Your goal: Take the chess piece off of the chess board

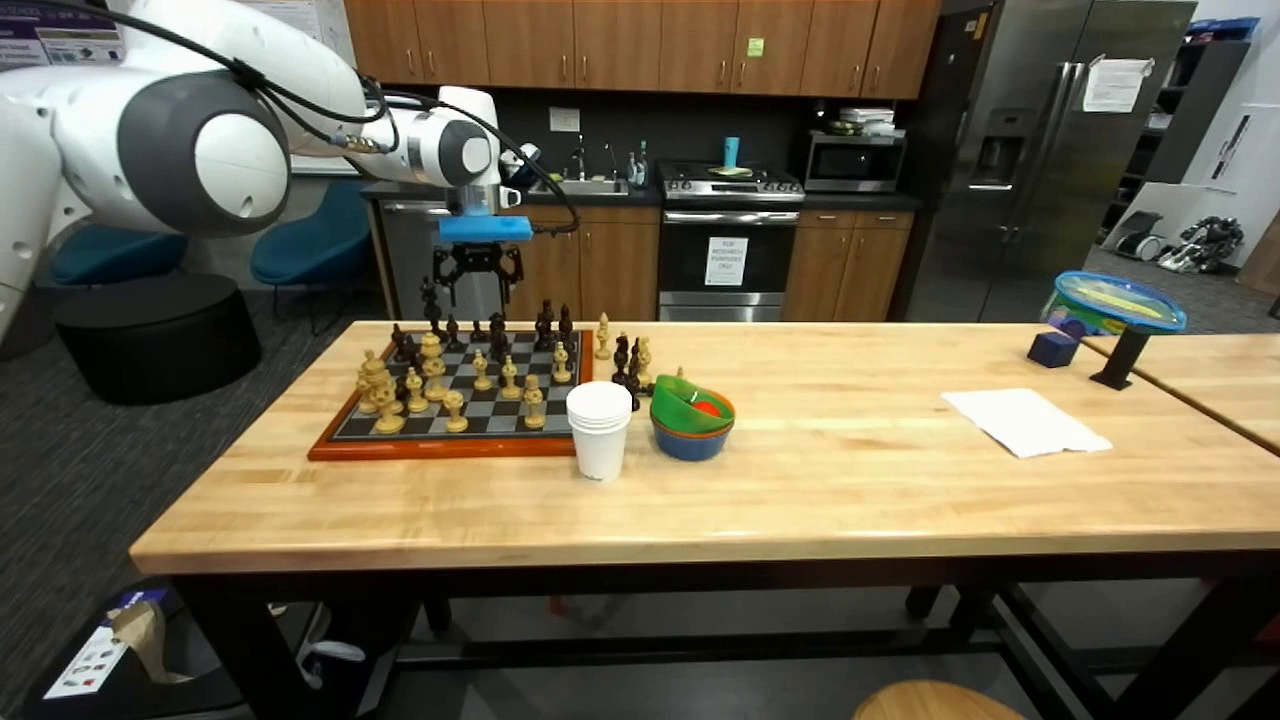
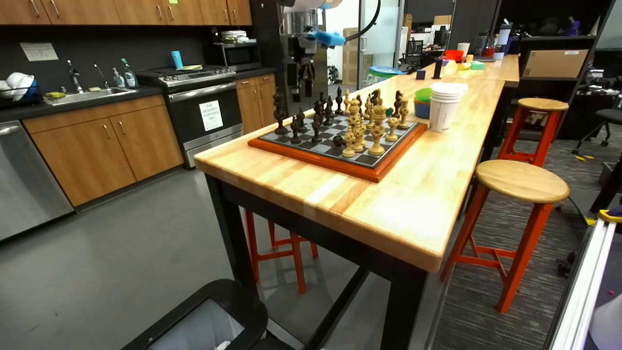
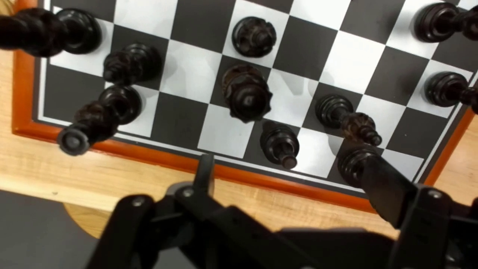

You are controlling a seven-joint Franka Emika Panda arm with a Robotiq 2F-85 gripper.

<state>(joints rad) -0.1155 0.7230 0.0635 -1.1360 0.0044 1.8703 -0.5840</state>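
Dark-brown pawn-like piece (image 3: pixel 279 145) stands on the chess board (image 1: pixel 450 449), outermost row by the far rim. Task doesn't say which piece; this one shows between the fingers (image 3: pixel 204 177) in the wrist view, so my guess. Should be light, stiff, slightly slick given the gloss, easy to tip. Best hold: narrow neck under the knob, straight down, then straight up. Fingers are wide, holding nothing; gripper (image 1: pixel 479 298) hangs above the board's far side. Watch the neighbours: crowned piece (image 3: pixel 248 98) just beside it, another dark piece (image 3: pixel 351 166) partly hidden by a finger. Right of the board on the wooden surface (image 1: pixel 850 480): loose pieces (image 1: pixel 622 358), bowls (image 1: pixel 692 445); white cup stack (image 1: pixel 600 430) at the near right corner.
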